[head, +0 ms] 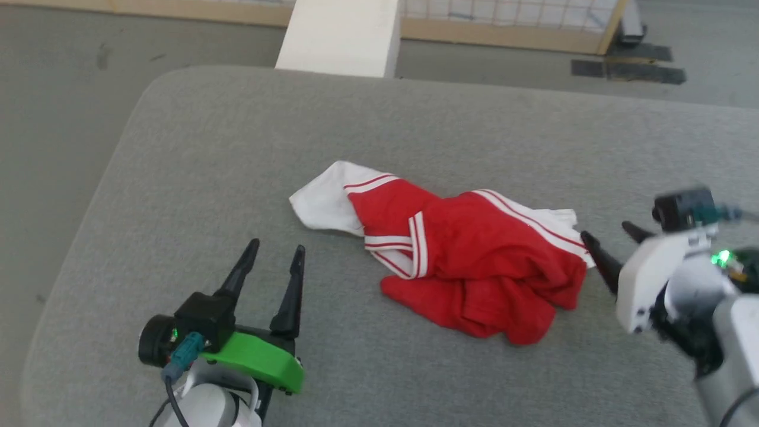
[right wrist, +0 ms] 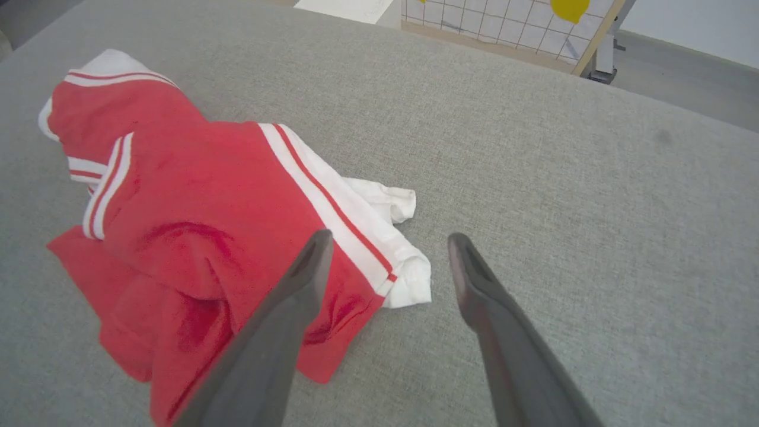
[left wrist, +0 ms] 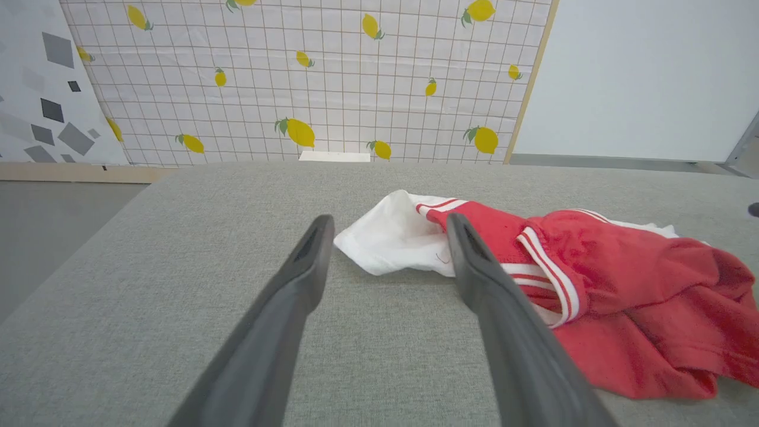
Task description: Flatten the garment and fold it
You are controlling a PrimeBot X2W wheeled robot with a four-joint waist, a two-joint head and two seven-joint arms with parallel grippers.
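Observation:
The garment (head: 468,261), red with white sleeves and stripe trim, lies crumpled in a heap in the middle of the grey padded surface (head: 237,148). My left gripper (head: 277,252) stands open at the lower left, clear of the cloth, with nothing between its fingers. In the left wrist view the white sleeve (left wrist: 397,237) lies just beyond the fingertips of the left gripper (left wrist: 388,225). My right gripper (head: 611,234) is open at the garment's right edge. From the right wrist camera, the right gripper (right wrist: 388,243) hovers over the white striped sleeve end (right wrist: 403,273). The emblem is hidden in the folds.
The padded surface has rounded far corners and drops to grey floor (head: 53,118) on the left and behind. A white block (head: 341,35) stands behind its far edge. A lemon-patterned grid panel (left wrist: 308,83) stands behind it.

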